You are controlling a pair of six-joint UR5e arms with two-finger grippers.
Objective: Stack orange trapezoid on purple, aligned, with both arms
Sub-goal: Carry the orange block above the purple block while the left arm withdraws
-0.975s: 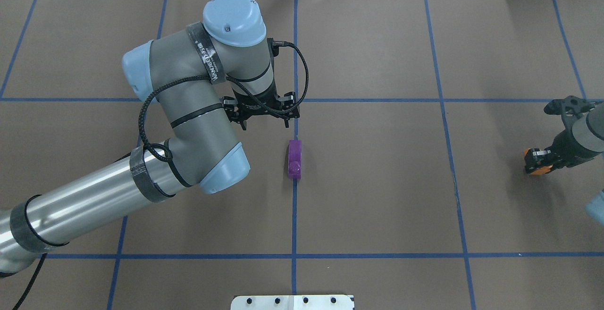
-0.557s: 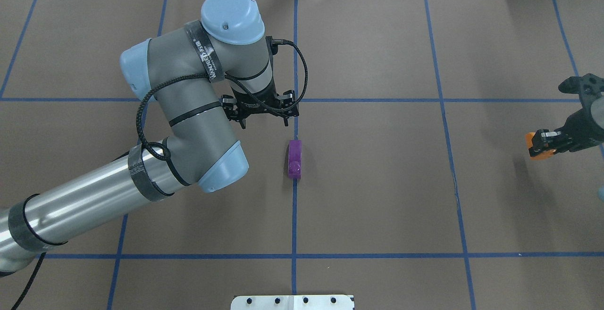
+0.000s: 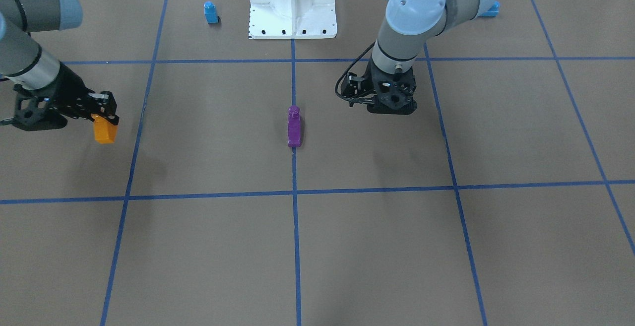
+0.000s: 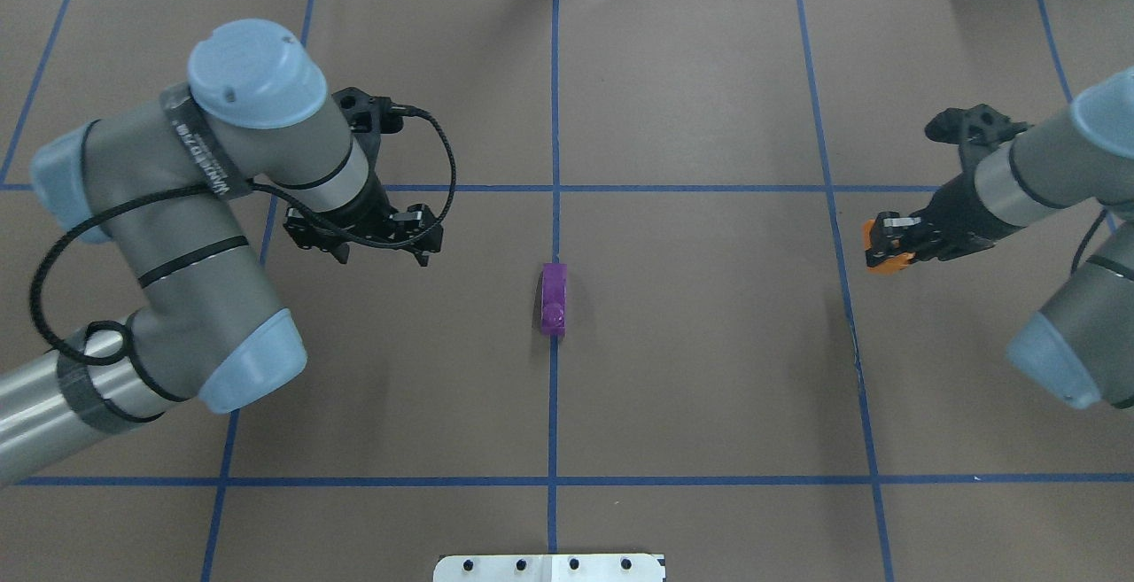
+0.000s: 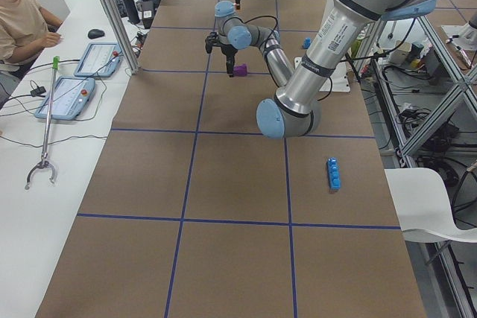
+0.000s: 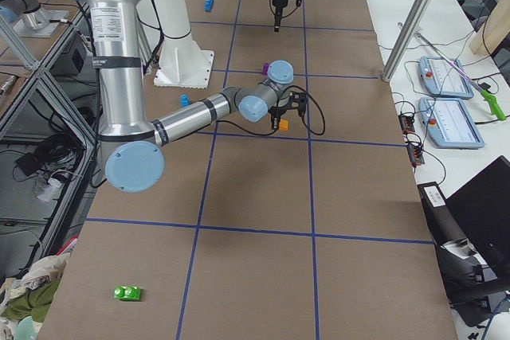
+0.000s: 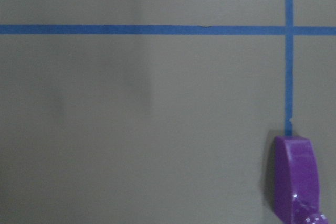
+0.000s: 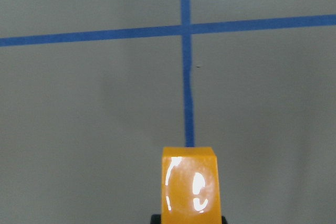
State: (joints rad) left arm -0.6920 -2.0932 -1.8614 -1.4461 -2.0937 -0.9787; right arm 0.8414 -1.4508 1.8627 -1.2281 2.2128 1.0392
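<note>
A table covered in brown paper and marked into squares with blue tape fills the overhead view. The left arm enters from the lower left of that view, and the right arm enters from the right edge. A white base plate sits at the top centre of the front-facing view.

The left gripper points down at the paper left of centre in the overhead view. Its fingers are spread wide and hold nothing. The right gripper, at mid-height near the right edge, is clamped on the orange trapezoid. The brick appears lifted clear of the paper, with its shadow falling apart from it.

The purple brick lies flat at the centre of the overhead view, on the vertical tape line. It sits below and to the right of the left gripper, near but not touching. In the left wrist view it shows only in the lower right corner.

The orange trapezoid is well to the right of the purple brick and slightly higher in the frame. Between them lie brown paper and one vertical tape line.

A small blue brick stands at the upper left of the front-facing view, just beside the base plate. A long blue brick lies at the lower right of the left side view. A green brick lies at the lower left of the right side view.
</note>
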